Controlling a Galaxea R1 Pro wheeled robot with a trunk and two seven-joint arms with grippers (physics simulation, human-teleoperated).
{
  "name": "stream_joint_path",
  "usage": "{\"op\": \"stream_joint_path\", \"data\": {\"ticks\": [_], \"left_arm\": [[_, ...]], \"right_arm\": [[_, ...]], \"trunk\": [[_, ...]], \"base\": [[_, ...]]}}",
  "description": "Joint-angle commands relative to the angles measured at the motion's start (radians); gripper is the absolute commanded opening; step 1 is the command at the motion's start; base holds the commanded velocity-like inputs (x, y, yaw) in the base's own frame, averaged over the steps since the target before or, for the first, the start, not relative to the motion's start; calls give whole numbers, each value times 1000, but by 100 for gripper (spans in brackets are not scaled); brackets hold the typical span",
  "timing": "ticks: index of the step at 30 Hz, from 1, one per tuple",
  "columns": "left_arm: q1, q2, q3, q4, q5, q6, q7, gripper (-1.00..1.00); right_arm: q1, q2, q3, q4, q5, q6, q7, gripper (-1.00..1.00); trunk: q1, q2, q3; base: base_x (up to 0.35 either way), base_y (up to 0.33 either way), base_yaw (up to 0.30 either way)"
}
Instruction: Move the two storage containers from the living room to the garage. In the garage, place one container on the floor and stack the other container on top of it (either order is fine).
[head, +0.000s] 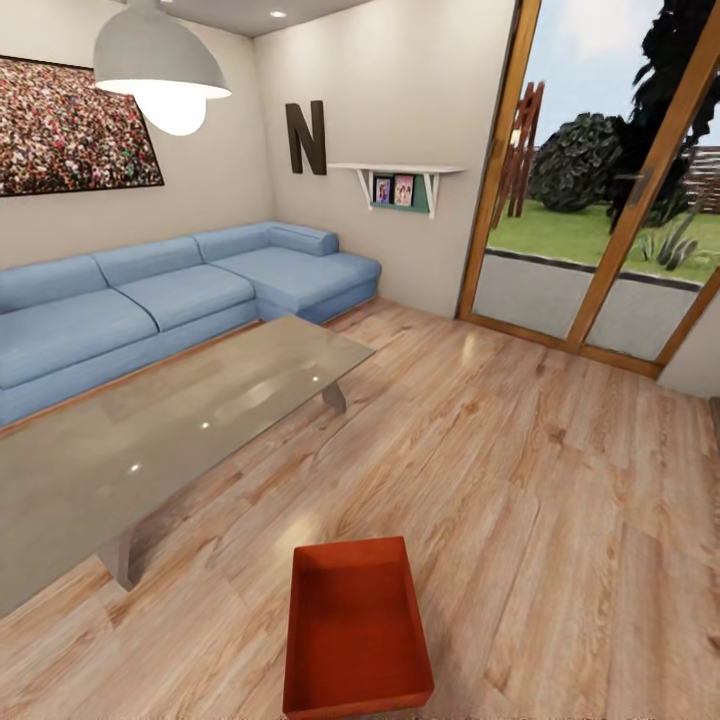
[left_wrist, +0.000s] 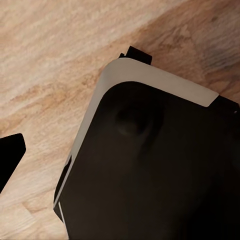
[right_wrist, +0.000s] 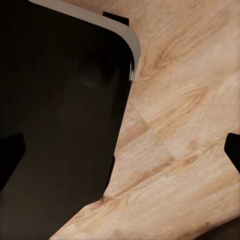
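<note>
Storage container (head: 357, 630) is seen on wood-plank flooring (head: 560, 480) beside the coffee table (head: 150, 440); pincer states cannot be told.

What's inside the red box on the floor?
Nothing that I can see. The red box sits open on the wooden floor, showing a bare bottom. Its nearest inside wall is hidden from the head camera.

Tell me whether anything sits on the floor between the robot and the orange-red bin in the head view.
Nothing visible does. The storage container lies on bare wood-plank flooring at the near edge of the head view. The glass coffee table stands off to its left, not in the path.
</note>
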Motion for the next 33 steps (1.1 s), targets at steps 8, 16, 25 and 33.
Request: {"op": "stream_joint_path", "data": {"ticks": [8,16,25,33], "left_arm": [[0,0,-3,1,5,-2,2,100],[0,0,-3,1,4,-2,2,100],[0,0,-3,1,5,-2,2,100],[0,0,-3,1,4,-2,2,100]], "right_arm": [[-1,1,7,2,-7,-5,-3,100],[-1,2,8,2,-6,-5,-4,100],[-1,0,6,2,-7,-5,-3,100],[-1,0,6,2,-7,-5,-6,100]], "trunk": [[0,0,-14],[0,0,-27],[0,0,-41],[0,0,-54]], "base": [[0,0,0],[0,0,0],[0,0,0],[0,0,0]]}}
